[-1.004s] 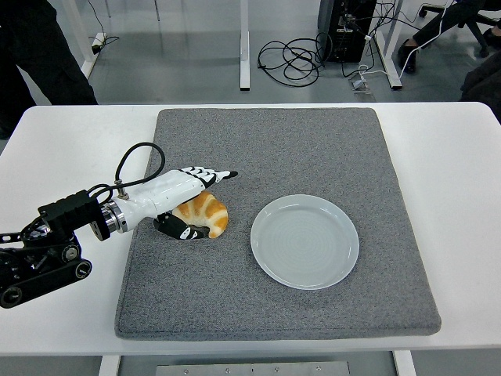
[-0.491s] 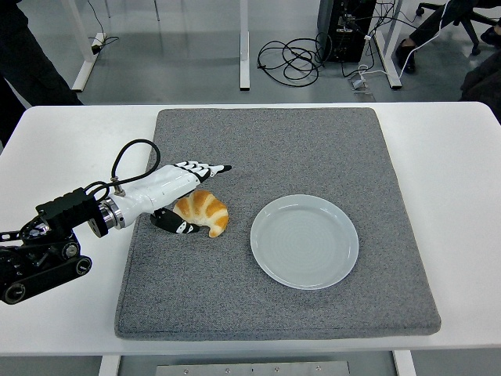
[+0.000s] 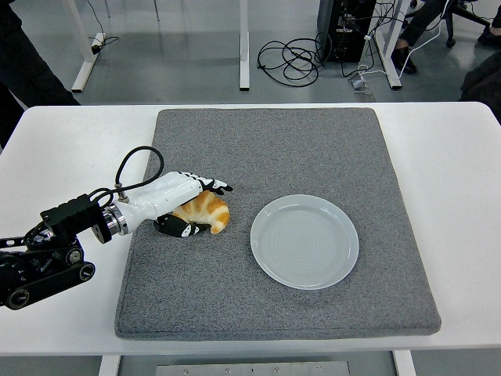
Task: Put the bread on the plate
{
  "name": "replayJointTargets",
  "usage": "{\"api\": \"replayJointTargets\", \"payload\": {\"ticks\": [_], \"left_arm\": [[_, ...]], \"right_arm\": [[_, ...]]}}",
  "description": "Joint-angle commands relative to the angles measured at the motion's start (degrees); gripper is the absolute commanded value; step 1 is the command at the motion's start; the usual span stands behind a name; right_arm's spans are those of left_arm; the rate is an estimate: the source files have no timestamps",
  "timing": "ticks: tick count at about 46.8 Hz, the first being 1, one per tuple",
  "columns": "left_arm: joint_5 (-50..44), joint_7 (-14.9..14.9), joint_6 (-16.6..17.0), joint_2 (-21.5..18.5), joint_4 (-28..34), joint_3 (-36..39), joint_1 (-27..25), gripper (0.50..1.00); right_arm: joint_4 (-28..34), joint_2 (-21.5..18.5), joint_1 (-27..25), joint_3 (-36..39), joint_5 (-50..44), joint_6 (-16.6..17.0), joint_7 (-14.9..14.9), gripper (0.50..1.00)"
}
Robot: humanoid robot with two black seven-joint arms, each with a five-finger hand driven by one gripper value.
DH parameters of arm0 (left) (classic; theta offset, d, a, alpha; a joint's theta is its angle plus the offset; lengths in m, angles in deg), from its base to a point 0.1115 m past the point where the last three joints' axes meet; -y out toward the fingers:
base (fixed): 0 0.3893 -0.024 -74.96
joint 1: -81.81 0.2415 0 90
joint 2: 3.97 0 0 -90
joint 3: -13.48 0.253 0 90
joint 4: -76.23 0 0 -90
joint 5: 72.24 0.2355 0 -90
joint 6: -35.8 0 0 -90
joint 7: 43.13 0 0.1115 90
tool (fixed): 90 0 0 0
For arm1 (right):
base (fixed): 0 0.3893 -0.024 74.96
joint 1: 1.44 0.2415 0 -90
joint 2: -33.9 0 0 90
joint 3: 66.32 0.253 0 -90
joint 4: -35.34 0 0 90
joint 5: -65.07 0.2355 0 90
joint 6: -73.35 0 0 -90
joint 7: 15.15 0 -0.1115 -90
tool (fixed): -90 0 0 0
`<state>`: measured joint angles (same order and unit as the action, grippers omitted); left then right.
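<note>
Closing on the bread (image 3: 207, 211): the left hand (image 3: 178, 205) now sits lower over it than half a second ago, when its fingers stuck out straight and clear above the croissant's top. Fingers (image 3: 213, 186) now drape over the far side of the bread, and the thumb tucks against its near-left side, so the hand is partly curled around it, touching. Firm grasp or just cupping, cannot tell; the fingers are not fully wrapped. The bread has barely shifted between pictures. It lies on the grey mat (image 3: 313, 141), just left of the plate (image 3: 304, 241), not touching the plate's rim, and not lifted.

Judgement: this is the grasping step, hand settling into a pinch, transport not started. The plate holds nothing and stays where it was, so the task is early on. Next would call for a tighter close, then a lift and a short carry rightward to the plate. Risk: the rounded crust may slip from such a loose hold.

Right hand is out of view. A person's dark clothing (image 3: 19, 55) shows far left of the plate, past the table (image 3: 63, 149).
</note>
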<state>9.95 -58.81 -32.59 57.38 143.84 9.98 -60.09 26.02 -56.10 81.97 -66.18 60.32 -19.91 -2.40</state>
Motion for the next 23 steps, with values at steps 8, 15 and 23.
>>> {"api": "replayJointTargets", "payload": {"ticks": [8,15,23], "left_arm": [[-0.11,-0.14,-0.25,-0.01,-0.02,0.08,0.32,0.5],[-0.11,-0.58,-0.69,-0.01,-0.02,0.26,0.23,0.5],[-0.9,-1.02,-0.78,-0.1,-0.02,2.37,-1.53,0.5]], "right_arm": [[0.0,0.0,0.0,0.04,0.0,0.0,0.0,1.0],[0.0,0.0,0.0,0.04,0.0,0.0,0.0,1.0],[0.0,0.0,0.0,0.04,0.0,0.0,0.0,1.0]]}}
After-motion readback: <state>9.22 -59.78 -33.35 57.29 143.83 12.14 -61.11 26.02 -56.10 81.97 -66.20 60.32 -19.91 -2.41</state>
